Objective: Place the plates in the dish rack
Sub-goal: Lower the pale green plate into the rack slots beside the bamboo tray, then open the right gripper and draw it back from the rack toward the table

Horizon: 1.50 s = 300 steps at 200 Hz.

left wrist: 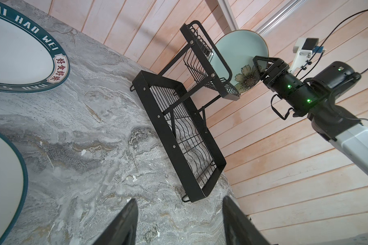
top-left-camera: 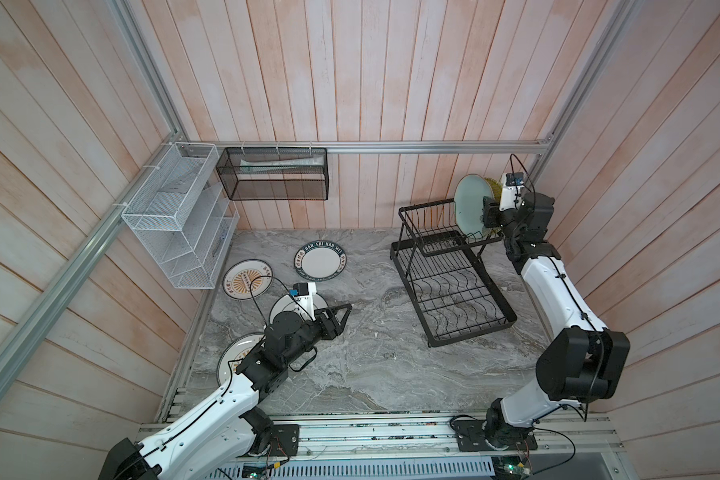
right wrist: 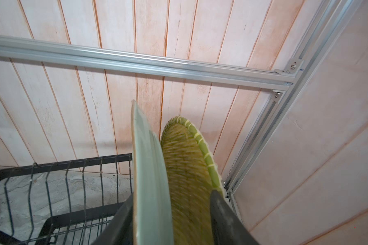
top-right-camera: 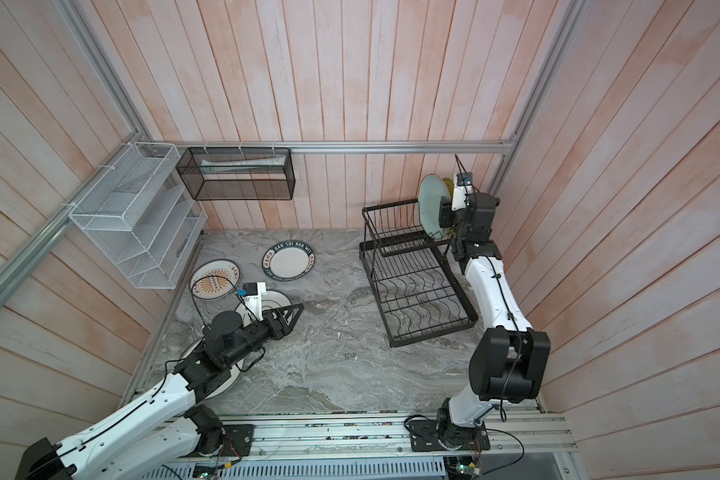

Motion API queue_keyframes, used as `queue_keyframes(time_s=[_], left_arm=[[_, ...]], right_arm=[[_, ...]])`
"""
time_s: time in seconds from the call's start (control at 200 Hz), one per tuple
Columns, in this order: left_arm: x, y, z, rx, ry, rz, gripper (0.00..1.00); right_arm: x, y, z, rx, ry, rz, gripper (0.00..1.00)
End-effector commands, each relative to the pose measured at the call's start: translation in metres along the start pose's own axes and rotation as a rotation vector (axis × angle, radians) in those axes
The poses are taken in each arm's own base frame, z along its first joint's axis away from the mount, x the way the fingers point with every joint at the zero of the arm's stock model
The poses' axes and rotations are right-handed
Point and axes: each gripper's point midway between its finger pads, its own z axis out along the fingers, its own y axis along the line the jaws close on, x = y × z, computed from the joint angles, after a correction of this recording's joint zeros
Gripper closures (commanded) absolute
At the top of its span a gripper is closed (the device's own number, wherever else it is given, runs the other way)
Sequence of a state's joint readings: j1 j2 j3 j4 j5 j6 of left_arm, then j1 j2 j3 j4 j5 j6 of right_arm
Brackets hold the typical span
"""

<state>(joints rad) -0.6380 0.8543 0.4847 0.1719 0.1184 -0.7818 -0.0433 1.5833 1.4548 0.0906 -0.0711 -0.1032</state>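
Right hand (right wrist: 173, 194) is up at the right end of the dish rack (top-left-camera: 425, 205) with its jaws spread. It's straddling the rim of the pale teal flower plate (right wrist: 151, 169) rather than pinching it, as far as I can tell. That plate stands upright in a slot of the upper basket, just beside the yellow woven-look plate (right wrist: 185, 161). So by my count that's two in, four to go. The lettered-rim plate (top-left-camera: 321, 259), an orange-sunburst plate (top-left-camera: 248, 279), the dark-ring white plate (top-left-camera: 281, 309) and a second sunburst plate (top-left-camera: 230, 355) all lie flat on the left of the marble surface (top-left-camera: 371, 365). The last two are partly under the left arm. Left hand (left wrist: 180, 199) hovers open and empty near the dark-ring one. Room-wise, the right hand is tucked close to the back corner wall and aluminium frame, so backing out looks tight. The slots left of the teal plate are free, the lower wavy tray (top-left-camera: 454, 299) is empty, and there's a wide bare stretch between the flat plates and the rack.
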Motion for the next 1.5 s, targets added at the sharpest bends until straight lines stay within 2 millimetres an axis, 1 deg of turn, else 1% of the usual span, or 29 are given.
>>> queue_keyframes(time_s=[0.0,0.12,0.245,0.375,0.44,0.485,0.595,0.73,0.88,0.96,1.16,1.495], left_arm=[[-0.011,-0.011,-0.003,0.026,-0.033,0.006,0.36],[-0.01,-0.011,-0.003,0.024,-0.029,0.006,0.36],[-0.01,-0.01,-0.003,0.024,-0.029,0.006,0.36],[-0.009,-0.009,-0.002,0.022,-0.026,0.003,0.36],[-0.009,-0.01,-0.002,0.024,-0.025,0.003,0.36],[-0.009,-0.01,-0.002,0.026,-0.025,0.003,0.36],[-0.009,-0.01,-0.003,0.026,-0.026,0.003,0.36],[-0.008,-0.01,-0.003,0.025,-0.024,0.001,0.36],[-0.009,-0.01,-0.003,0.025,-0.027,0.001,0.36],[-0.008,-0.009,-0.003,0.024,-0.024,-0.001,0.36],[-0.005,-0.007,0.0,0.016,-0.009,-0.002,0.36],[-0.002,-0.004,0.009,0.005,0.008,-0.007,0.36]], right_arm=[[-0.036,-0.017,-0.023,0.057,-0.101,0.048,0.42],[-0.05,-0.027,-0.035,0.074,-0.122,0.091,0.39],[-0.055,-0.036,-0.039,0.087,-0.111,0.12,0.38],[-0.057,-0.033,-0.041,0.058,-0.101,0.117,0.39],[-0.057,-0.026,-0.041,0.014,-0.095,0.112,0.4],[-0.059,-0.014,-0.044,-0.05,-0.107,0.101,0.42],[-0.059,0.004,-0.05,-0.154,-0.114,0.101,0.42],[-0.054,0.006,-0.048,-0.166,-0.096,0.108,0.42],[-0.047,0.009,-0.044,-0.188,-0.067,0.112,0.46],[-0.045,0.017,-0.047,-0.226,-0.065,0.114,0.48],[-0.042,0.024,-0.067,-0.256,-0.085,0.142,0.48],[-0.016,0.061,-0.111,-0.398,-0.065,0.238,0.48]])
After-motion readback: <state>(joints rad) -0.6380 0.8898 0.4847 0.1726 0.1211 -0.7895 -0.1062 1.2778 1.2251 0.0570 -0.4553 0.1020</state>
